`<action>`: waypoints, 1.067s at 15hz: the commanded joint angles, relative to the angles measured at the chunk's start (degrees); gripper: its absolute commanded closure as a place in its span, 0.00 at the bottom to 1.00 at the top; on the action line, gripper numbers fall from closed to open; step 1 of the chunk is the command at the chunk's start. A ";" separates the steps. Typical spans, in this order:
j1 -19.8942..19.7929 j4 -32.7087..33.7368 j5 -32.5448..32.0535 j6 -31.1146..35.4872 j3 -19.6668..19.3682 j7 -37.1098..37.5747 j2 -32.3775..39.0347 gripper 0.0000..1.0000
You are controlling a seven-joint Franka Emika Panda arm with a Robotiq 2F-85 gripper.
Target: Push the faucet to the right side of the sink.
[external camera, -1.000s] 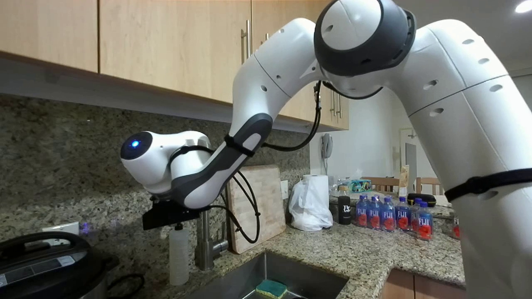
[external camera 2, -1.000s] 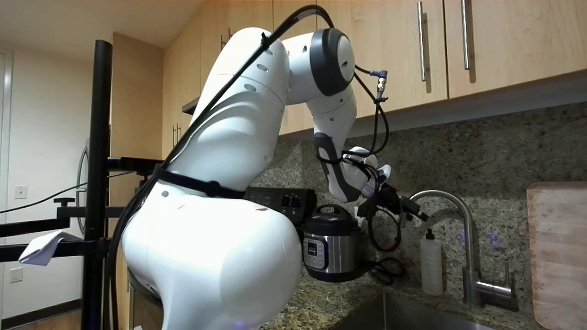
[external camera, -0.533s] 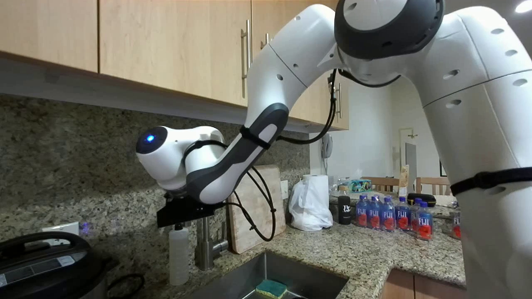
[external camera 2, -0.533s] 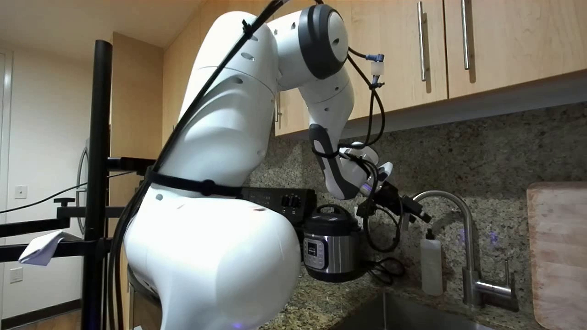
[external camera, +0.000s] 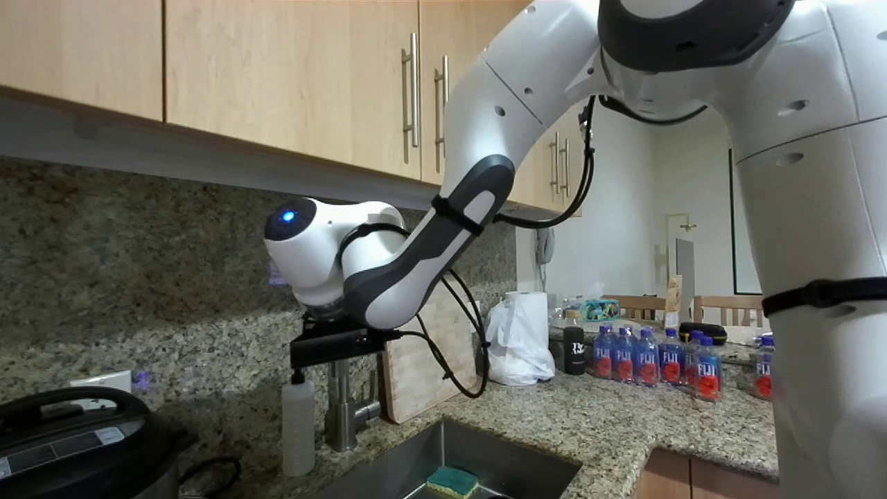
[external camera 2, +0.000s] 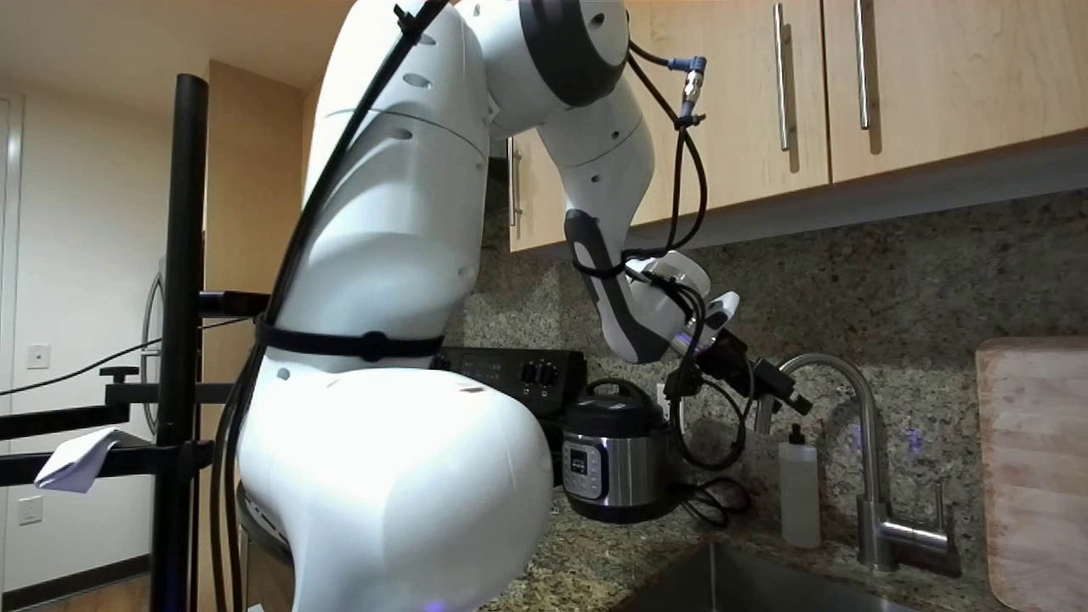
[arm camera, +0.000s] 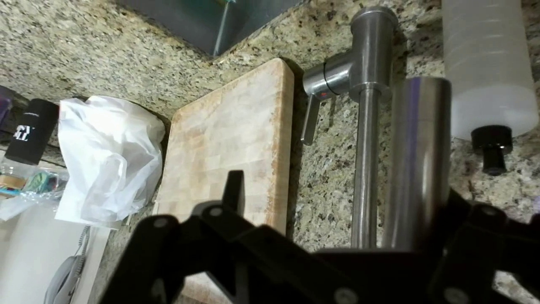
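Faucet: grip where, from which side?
On the faucet, probably the spout's down-turned end, across its width, from the outer side facing away from the upright stem: it's a straight, smooth cylinder, and the wrist view shows a gap between the two.

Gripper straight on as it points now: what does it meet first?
Probably the faucet: in the wrist view, its neck shows ahead of the open gripper, between the fingers. Depth is unclear; the nearer spout end could touch first.
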 commanded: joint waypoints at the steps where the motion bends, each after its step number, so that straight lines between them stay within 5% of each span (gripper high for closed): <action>1: -1.54 -5.22 2.44 2.99 -0.28 -1.96 -4.69 0.00; 9: -2.25 -9.89 3.46 6.07 -0.97 -3.91 -9.77 0.00; 16: -4.82 -14.82 7.96 19.46 -4.20 -20.72 -13.65 0.00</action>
